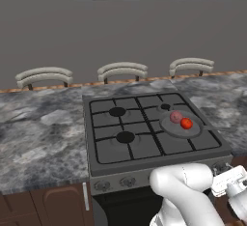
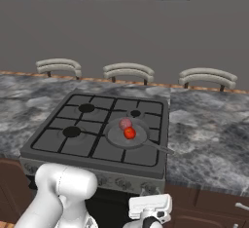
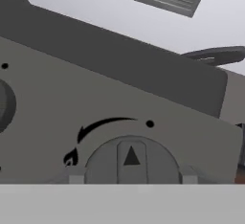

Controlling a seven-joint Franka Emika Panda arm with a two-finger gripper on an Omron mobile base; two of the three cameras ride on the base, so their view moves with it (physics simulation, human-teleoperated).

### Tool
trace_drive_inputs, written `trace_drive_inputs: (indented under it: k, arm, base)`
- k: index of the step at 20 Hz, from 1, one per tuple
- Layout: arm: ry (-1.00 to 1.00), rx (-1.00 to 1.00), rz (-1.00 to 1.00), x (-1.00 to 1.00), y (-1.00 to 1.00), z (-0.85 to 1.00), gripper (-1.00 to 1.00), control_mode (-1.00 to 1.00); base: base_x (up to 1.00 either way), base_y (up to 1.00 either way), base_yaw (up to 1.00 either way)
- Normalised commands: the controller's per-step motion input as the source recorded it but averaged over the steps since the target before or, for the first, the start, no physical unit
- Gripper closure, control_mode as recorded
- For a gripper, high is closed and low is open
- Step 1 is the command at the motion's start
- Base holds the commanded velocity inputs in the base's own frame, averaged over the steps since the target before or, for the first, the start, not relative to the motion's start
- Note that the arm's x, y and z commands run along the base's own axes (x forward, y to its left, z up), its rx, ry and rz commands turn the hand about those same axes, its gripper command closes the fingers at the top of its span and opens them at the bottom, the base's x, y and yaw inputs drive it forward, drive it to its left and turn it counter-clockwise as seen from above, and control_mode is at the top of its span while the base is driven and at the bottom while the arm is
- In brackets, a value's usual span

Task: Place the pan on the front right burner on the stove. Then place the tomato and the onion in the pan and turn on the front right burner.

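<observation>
1. Hand view is showing my claw (image 3: 129, 177) pressed up close to a round grey knob (image 3: 130, 161) at the bottom centre of the frame, on the stove's front panel; my 2 fingertips (image 3: 75, 176) are sitting at either side of the knob, and I cannot tell whether they are gripping it.
2. A raised bar with a dark triangle is running up the knob's face, and a black curved arrow with a flame mark is arcing above and left of it.
3. Left base view is showing the stove (image 1: 144, 167) in the middle of the frame, with the pan (image 1: 179, 128) sitting on the grate at its right side, handle pointing right.
4. The onion (image 1: 176, 117) and the tomato (image 1: 186, 123) are lying in the pan, touching, the tomato to the lower right.
5. Right base view is putting my hand at the bottom centre, below the stove's front edge.
6. I am seeing 3 chair backs (image 2: 128, 70) beyond the marbled counter (image 2: 209, 124).
</observation>
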Motion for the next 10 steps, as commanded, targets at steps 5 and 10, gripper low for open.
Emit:
trace_drive_inputs:
  k: [5,10]
  arm:
    - [0.0,-0.21,-0.08,-0.04,0.0,-0.55,1.0,-1.0]
    - [0.0,-0.22,-0.1,-0.08,0.0,-0.58,1.0,-1.0]
  base:
    - [0.0,0.0,0.0]
    - [0.0,0.0,0.0]
